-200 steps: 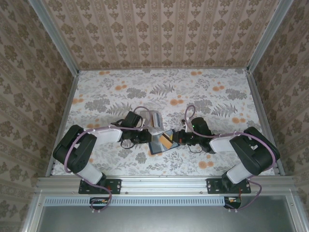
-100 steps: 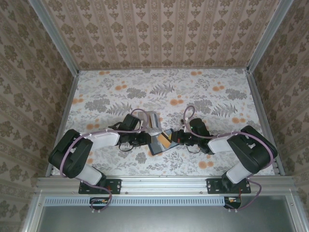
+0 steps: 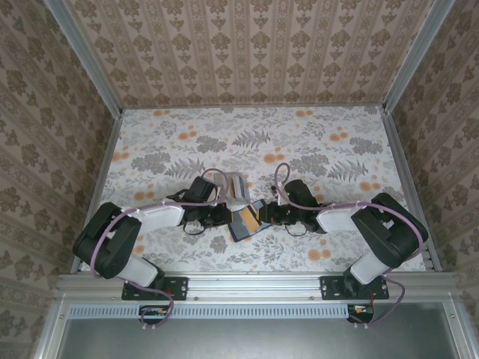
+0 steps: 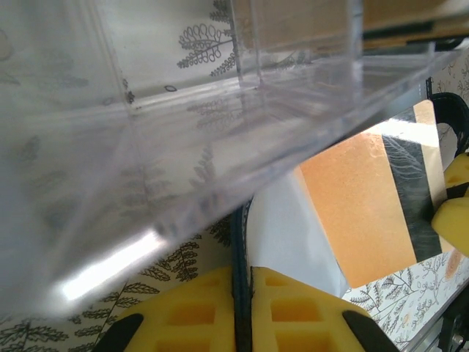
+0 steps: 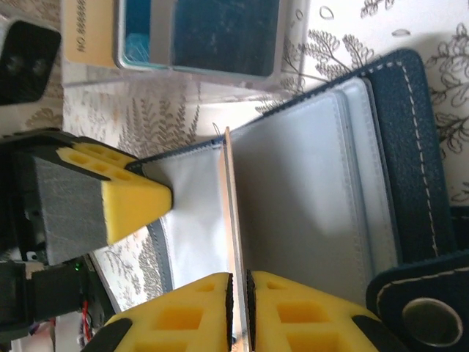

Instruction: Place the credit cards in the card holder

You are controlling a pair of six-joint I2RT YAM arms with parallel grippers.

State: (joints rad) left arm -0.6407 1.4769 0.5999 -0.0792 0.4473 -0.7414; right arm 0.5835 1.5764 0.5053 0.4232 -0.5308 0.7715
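Sitting open at the near centre of the table [image 3: 337, 149], the card holder [image 5: 399, 139] is pinched by your left gripper [image 4: 242, 275]; your right gripper [image 5: 239, 279] clamps the orange card [image 4: 359, 205] edge-on at a sleeve [image 5: 293, 191]. Push off-line and it may buckle

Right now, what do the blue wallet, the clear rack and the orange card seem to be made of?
The card holder: likely matte navy leather or imitation, with pale stitching. The clear rack: hard glossy plastic, see-through with glare. The orange card: probably thin smooth plastic, with a dark stripe.
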